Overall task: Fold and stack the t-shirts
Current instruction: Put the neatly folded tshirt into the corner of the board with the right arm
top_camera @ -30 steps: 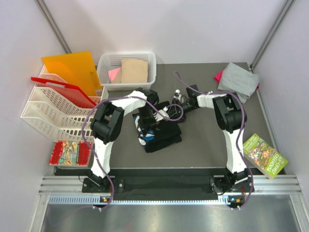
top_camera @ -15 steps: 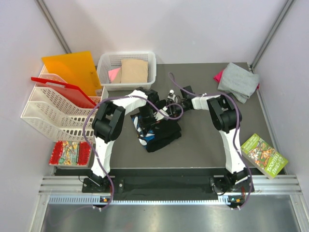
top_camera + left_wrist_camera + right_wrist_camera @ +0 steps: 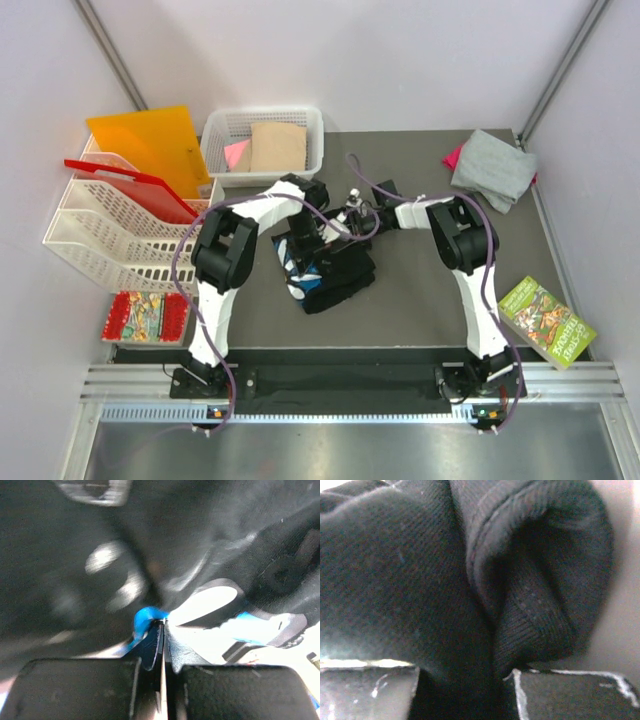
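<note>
A black t-shirt (image 3: 340,278) with a blue-and-white print lies bunched in the middle of the table. My left gripper (image 3: 312,238) rests on its far left part; in the left wrist view its jaws (image 3: 163,625) stand almost together, the blue print (image 3: 145,617) right at the tips. My right gripper (image 3: 350,215) is at the shirt's far edge. In the right wrist view a thick fold of black cloth (image 3: 420,580) fills the gap of the right gripper (image 3: 465,672). A grey t-shirt (image 3: 492,165) lies folded at the back right over a pink one (image 3: 454,158).
A white basket (image 3: 215,140) at the back holds a tan t-shirt (image 3: 277,145) and a pink one (image 3: 237,153). An orange sheet (image 3: 150,140) and white stacked trays (image 3: 110,235) stand at the left. Printed booklets lie at the right front (image 3: 548,322) and left front (image 3: 145,315).
My right gripper moved left to the black shirt's far edge and closed on a fold. The left gripper shifted slightly on the shirt.
</note>
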Controlling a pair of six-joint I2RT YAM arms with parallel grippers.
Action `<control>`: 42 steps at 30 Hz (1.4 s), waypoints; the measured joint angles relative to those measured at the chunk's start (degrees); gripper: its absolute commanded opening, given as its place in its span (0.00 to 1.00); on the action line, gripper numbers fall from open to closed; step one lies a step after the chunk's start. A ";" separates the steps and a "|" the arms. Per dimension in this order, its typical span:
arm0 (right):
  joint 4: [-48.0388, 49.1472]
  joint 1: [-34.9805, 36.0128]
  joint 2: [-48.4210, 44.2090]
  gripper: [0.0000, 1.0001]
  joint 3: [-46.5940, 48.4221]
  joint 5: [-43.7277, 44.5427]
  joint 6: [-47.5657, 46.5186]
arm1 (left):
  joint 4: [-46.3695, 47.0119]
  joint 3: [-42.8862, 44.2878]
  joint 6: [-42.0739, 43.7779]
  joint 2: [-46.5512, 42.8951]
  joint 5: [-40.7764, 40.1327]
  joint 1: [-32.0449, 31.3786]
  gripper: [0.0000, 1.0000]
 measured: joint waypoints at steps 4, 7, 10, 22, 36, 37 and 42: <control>-1.77 -2.95 -0.42 0.00 1.77 0.87 2.80 | -1.22 11.39 -0.74 1.03 0.70 3.19 0.62; -1.57 -7.30 -0.52 0.00 6.14 1.44 6.47 | -1.46 24.02 -2.10 0.83 2.16 8.70 0.71; -0.24 -12.09 -0.55 0.00 13.84 2.25 10.23 | -0.50 29.57 -3.58 -1.84 3.85 15.61 0.70; 9.03 -27.50 -2.60 0.00 26.80 3.30 20.81 | -0.37 12.11 -4.39 -12.37 4.04 19.76 0.64; 0.44 -46.27 -3.80 0.00 26.91 8.52 17.11 | -0.48 8.26 -3.34 -12.22 3.67 20.87 0.62; -2.05 -47.39 -4.02 0.00 27.28 9.57 15.67 | -0.48 8.09 -3.34 -12.22 3.69 20.92 0.62; -9.44 -51.25 -4.94 0.00 28.09 14.38 10.05 | -0.31 7.13 -3.37 -12.20 3.96 21.03 0.61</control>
